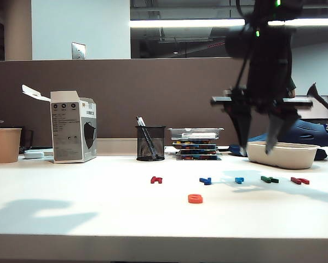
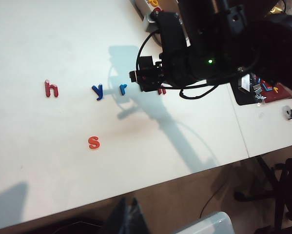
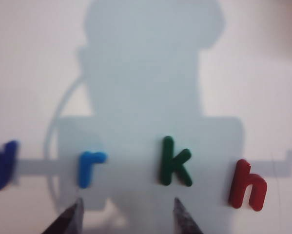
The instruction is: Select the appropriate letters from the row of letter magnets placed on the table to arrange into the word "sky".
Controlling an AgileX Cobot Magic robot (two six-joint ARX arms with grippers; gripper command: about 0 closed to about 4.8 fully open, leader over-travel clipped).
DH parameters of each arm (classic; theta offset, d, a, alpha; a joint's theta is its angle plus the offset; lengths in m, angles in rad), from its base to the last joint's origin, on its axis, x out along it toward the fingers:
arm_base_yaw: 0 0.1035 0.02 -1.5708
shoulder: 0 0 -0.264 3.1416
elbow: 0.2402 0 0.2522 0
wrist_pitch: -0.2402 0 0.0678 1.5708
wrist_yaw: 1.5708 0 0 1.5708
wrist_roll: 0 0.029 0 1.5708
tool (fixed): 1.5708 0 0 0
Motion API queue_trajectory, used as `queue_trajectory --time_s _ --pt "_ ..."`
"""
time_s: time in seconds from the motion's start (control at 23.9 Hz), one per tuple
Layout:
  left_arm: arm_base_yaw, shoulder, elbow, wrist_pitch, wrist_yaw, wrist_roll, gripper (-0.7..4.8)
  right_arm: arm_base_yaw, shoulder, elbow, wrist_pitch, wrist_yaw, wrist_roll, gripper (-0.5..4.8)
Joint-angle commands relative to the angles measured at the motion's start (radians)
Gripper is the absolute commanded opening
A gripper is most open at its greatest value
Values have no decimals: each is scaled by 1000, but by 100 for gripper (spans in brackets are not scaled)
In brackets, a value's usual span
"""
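On the white table [image 1: 98, 208], an orange s [image 1: 195, 198] lies in front of the row of letter magnets. The row holds a dark red h [image 1: 156, 179], dark blue y [image 1: 206, 181], light blue r [image 1: 239, 179], green k [image 1: 270, 179] and red h [image 1: 299, 180]. My right gripper [image 1: 257, 145] hangs open above the r and k with nothing between its fingers. Its wrist view shows the y [image 3: 2, 163], r [image 3: 88, 168], k [image 3: 174, 162] and h [image 3: 247, 185] beyond the right gripper [image 3: 127, 217]. My left gripper [image 2: 129, 207] is shut and empty past the table's edge. From there the s [image 2: 93, 142] and y [image 2: 98, 91] show, and the right arm hides the k.
Along the back stand a paper cup [image 1: 6, 144], a white carton [image 1: 72, 127], a mesh pen cup [image 1: 150, 142], a stack of flat boxes [image 1: 196, 143] and a white oval bowl [image 1: 281, 154]. A brown partition runs behind them.
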Motion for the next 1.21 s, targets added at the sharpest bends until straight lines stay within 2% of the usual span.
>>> queue_trajectory --time_s 0.04,0.67,0.79,1.21 --pt "1 -1 2 6 -3 3 -5 -16 33 2 5 2 -3 230" --pt "0 -1 2 6 -3 3 -5 -59 113 2 66 -11 -5 228" --pt "0 -1 2 6 -3 3 -5 -59 131 1 53 -14 -5 201" --pt "0 -1 2 6 -3 3 -5 -59 142 1 -9 -9 -3 196"
